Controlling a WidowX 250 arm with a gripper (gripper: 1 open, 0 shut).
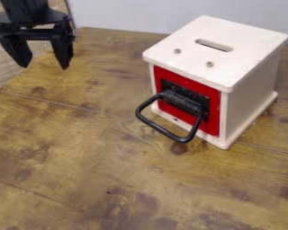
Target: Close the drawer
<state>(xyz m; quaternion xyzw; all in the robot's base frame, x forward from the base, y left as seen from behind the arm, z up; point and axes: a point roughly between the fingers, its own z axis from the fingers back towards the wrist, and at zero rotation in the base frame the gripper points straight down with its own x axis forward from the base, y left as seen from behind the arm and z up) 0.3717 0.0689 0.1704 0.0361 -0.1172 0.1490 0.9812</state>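
Observation:
The red drawer (183,83) sits in a cream wooden cube casing (230,54) at the right of the wooden table. Its front carries a black plate and a large black loop handle (167,117) that sticks out above the tabletop. The red front looks about flush with the casing's face. My gripper (40,59) is black, at the far upper left, above the table and well apart from the drawer. Its two fingers (65,57) point down and are spread apart with nothing between them.
The casing has a slot (214,43) and two small knobs in its top. The wooden table (86,171) stretches across the view; its left edge runs close to the gripper. A pale wall is behind.

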